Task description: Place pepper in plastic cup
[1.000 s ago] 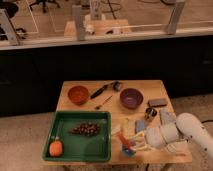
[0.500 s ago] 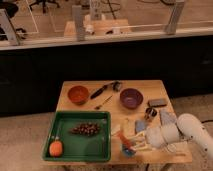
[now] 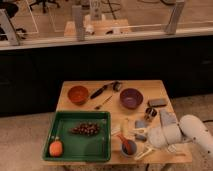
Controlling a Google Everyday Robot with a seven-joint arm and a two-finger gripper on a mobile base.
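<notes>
Camera view, red pepper [image 3: 125, 142] sitting in the small blue cup [image 3: 128, 149] near the surface's [image 3: 112, 116] front edge, white gripper [image 3: 141, 139] just beside the cup, whether its fingers are open or closed I cannot tell, green tray [image 3: 101, 150] to the left, purple bowl [image 3: 131, 98] behind.

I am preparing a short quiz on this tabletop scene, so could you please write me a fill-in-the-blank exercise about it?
1. The pepper lies in the ____ plastic cup.
2. The gripper is at the table's front right, right beside the ____.
3. The round orange fruit sits in the front left corner of the ____ tray.
4. The orange bowl stands to the ____ of the purple bowl.

Missing words: blue; plastic cup; green; left
</notes>
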